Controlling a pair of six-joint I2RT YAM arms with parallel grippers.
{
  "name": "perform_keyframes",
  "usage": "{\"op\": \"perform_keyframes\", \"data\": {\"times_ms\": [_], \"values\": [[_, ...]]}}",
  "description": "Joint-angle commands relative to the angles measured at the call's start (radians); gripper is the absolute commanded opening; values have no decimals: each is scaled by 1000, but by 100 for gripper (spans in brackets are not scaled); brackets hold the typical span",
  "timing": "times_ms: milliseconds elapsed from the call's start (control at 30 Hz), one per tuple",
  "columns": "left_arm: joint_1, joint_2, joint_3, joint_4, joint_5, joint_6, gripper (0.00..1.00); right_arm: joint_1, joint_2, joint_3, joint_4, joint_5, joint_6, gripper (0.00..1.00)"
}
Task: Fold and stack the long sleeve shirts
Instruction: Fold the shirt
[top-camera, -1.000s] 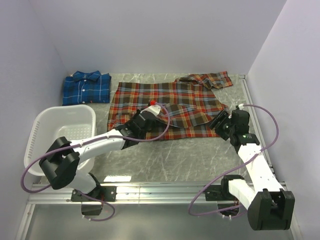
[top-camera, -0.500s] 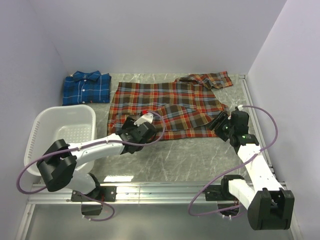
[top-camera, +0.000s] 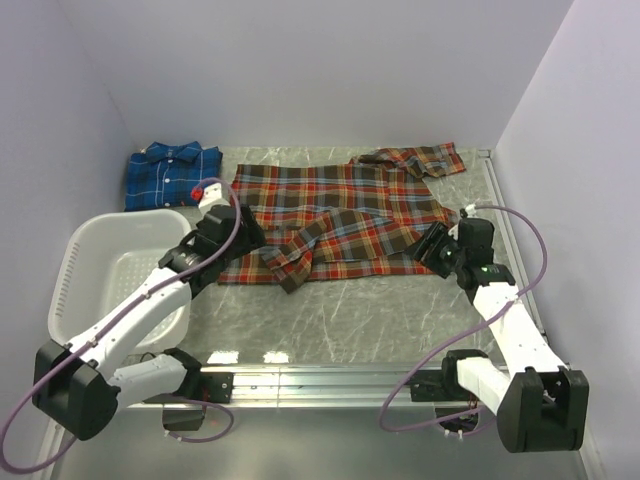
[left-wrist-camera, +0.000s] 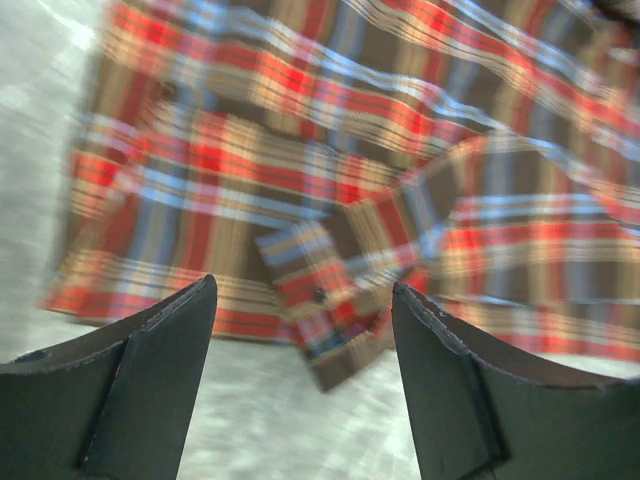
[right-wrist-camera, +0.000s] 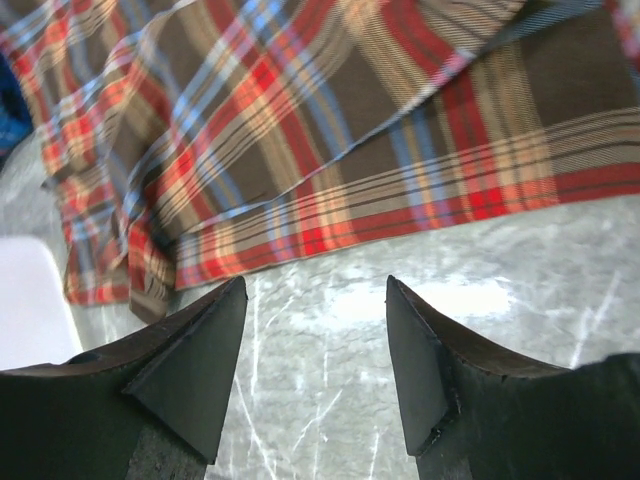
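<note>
The left hand (left-wrist-camera: 302, 300) is hovering open and empty above the red-orange shirt (top-camera: 340, 205), over its cuff; the right hand (right-wrist-camera: 315, 288), also open and empty, is facing its side edge just ahead.

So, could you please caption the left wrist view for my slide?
Open left gripper hovering above the red-orange plaid shirt, its sleeve cuff lying between the fingers.

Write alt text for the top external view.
A red-orange plaid shirt lies spread on a table, one sleeve folded across it, the left gripper and right gripper, both open, at its near corners. A folded blue plaid shirt and white plastic basket sit left.
</note>
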Motion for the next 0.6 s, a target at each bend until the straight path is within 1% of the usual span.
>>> {"op": "perform_keyframes", "data": {"times_ms": [0, 67, 100, 133, 200, 333, 567], "values": [[61, -10, -29, 69, 191, -168, 77, 17, 2, 61, 58, -46, -28, 65], [111, 25, -48, 74, 248, -219, 77, 25, 14, 68, 59, -52, -25, 65], [159, 43, -54, 75, 274, -266, 76, 28, 20, 69, 61, -54, -25, 65], [179, 88, -58, 80, 330, -283, 75, 28, 31, 69, 62, -54, -25, 65], [208, 134, -62, 115, 366, -306, 73, 34, 45, 71, 63, -52, -29, 65], [214, 258, -45, 187, 412, -312, 66, 39, 66, 60, 78, -55, -26, 65], [214, 405, 12, 181, 415, -329, 55, 39, 79, 48, 84, -51, -25, 65]]}}
